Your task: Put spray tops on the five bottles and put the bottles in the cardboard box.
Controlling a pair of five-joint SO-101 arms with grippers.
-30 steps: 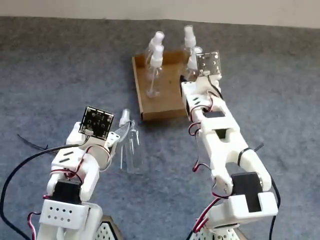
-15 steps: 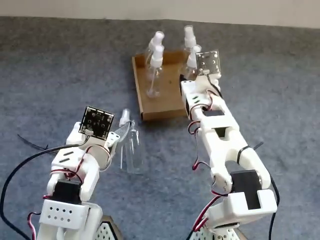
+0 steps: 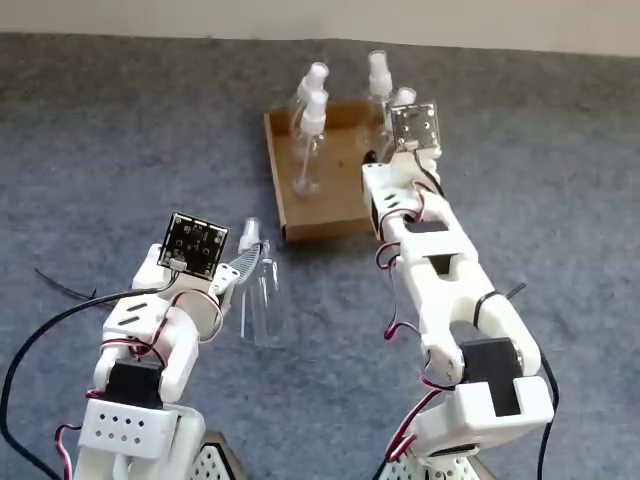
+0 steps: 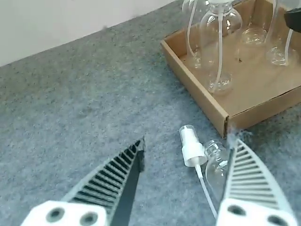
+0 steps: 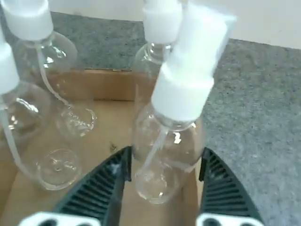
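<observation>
Four of five capped and inside the cardboard box (image 3: 330, 205) — the fourth bottle (image 5: 169, 141) being released from between the jaws of the right gripper (image 5: 165, 155) at the box's right side, apparently leaning, close against the neighbouring bottles (image 5: 61, 122). Main risk there: releasing while tilted, toppling it into the others or over the wall. Worth standing it flat on the box floor before moving away. Fifth bottle (image 4: 217, 172) lying on the table (image 4: 70, 94) outside the box, spray top (image 4: 190, 146) loose beside its neck, not seated; tube in or out of the neck, cannot tell. Left gripper (image 4: 188, 143) spread wide above the table, gripping nothing. Second risk — closing on round clear plastic lying flat: likely to roll or squirt out sideways, or pinching the top instead and bending the thin tube.
</observation>
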